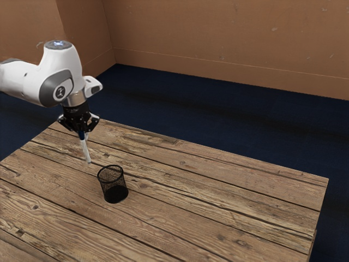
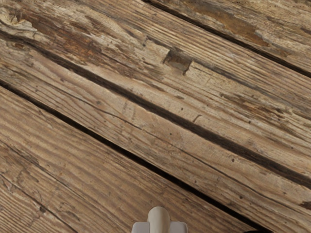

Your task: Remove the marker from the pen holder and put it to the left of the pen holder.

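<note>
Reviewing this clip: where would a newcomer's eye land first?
Probably on the white arm at the exterior view's left, its black jaws shut on a pale marker held above the wooden table. Next comes the black mesh pen holder, upright on the boards.

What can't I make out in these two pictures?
- Marker's upper end: exterior view, hidden by the gripper.
- Any writing on the marker: exterior view, too small.
- Where the arm is mounted: exterior view, cut off by the left edge.
- The table's near side: exterior view, cut off by the lower edge.
- What the dark sliver is: wrist view, nearly all cut off by the lower edge.
</note>
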`<act>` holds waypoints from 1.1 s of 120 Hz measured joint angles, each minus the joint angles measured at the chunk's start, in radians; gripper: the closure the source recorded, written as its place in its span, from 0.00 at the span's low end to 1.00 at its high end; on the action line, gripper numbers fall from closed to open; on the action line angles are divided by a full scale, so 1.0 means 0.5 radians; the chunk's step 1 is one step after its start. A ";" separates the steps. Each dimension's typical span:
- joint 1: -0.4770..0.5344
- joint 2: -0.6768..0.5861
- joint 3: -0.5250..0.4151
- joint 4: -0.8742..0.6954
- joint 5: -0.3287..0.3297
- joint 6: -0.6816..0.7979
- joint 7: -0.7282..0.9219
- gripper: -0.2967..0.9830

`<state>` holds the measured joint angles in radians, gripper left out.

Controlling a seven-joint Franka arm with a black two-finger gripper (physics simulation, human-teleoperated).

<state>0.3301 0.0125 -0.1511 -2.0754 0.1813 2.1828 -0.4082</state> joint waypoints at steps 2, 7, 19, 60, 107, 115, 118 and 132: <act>-0.001 0.013 0.010 0.000 0.000 0.025 -0.001 0.84; 0.003 0.036 0.027 -0.003 0.001 0.082 -0.004 0.84; 0.013 0.054 0.064 -0.100 -0.002 0.257 -0.009 0.84; 0.012 0.009 0.084 -0.115 -0.005 0.428 0.014 0.49; 0.108 0.056 -0.195 0.597 -0.246 -0.415 0.033 0.27; 0.061 0.137 -0.245 0.816 -0.239 -0.560 0.053 0.26; 0.032 0.165 -0.263 0.889 -0.233 -0.605 0.065 0.26; -0.054 0.214 -0.324 1.065 -0.215 -0.766 0.119 0.25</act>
<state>0.3030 0.1193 -0.3130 -1.5429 0.0739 1.8000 -0.3486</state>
